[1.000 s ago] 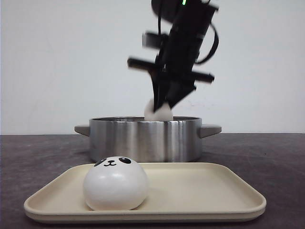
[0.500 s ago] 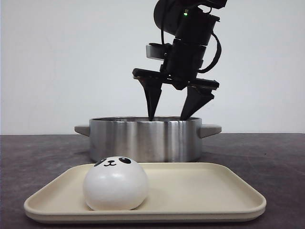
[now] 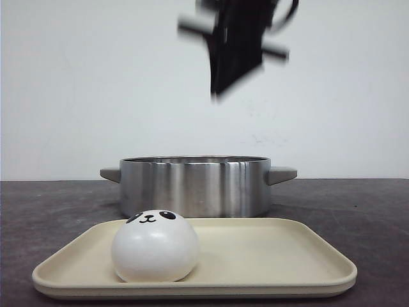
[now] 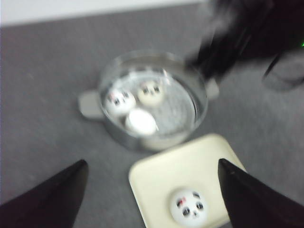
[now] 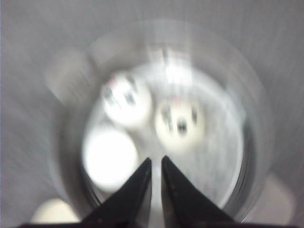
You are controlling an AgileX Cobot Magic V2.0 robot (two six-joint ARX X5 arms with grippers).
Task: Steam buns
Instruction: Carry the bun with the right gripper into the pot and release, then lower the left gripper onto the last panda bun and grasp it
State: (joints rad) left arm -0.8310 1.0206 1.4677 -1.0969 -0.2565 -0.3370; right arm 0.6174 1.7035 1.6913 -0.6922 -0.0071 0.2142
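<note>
One panda-faced bun sits on the left of the cream tray; it also shows in the left wrist view. Three buns lie in the steel pot: two face up, and one shows only plain white. My right gripper is blurred, high above the pot, with its jaws nearly together and empty; its wrist view looks straight down on the three buns. My left gripper is wide open and empty, high above the table off to the side.
The pot has side handles and stands just behind the tray on a dark grey tabletop. The tray's right part is bare. A white wall stands behind the table.
My right gripper let the bun go into the pot, opened, then rose well above the pot and closed its jaws. The bun on the tray has not moved.
</note>
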